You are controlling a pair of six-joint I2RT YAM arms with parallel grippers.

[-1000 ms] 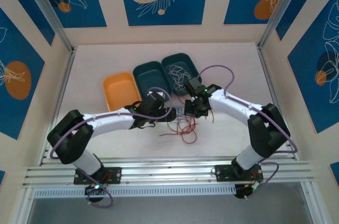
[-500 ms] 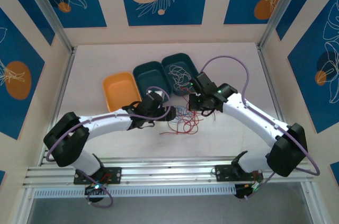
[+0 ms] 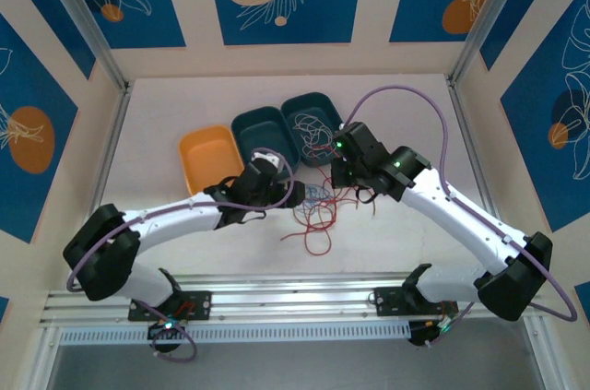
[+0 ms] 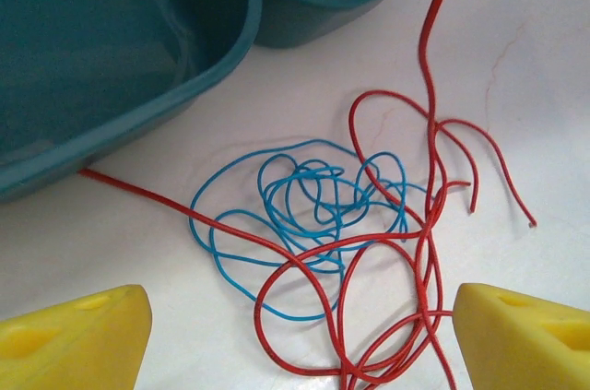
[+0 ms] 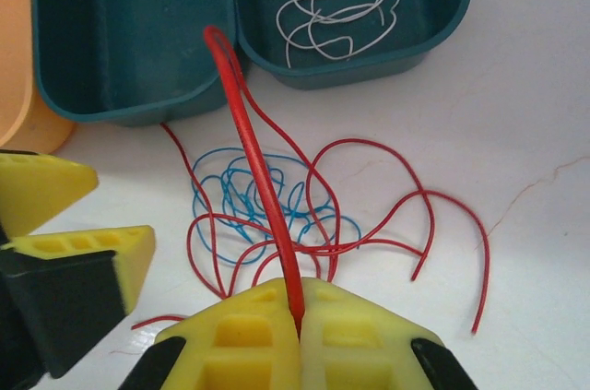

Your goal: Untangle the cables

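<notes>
Near the middle of the tabletop (image 5: 535,86), the right gripper (image 5: 297,307) pinches 1 red cable (image 5: 256,169) and the left gripper (image 4: 297,339) hangs spread wide.

Bottom loops of red cable (image 4: 426,222) off-frame

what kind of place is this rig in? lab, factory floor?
Likely a lab robot cell, not a factory floor: two arms bolted to an aluminium rail, enclosed by printed blue panels, with trays and loose cables laid out as props.
</notes>
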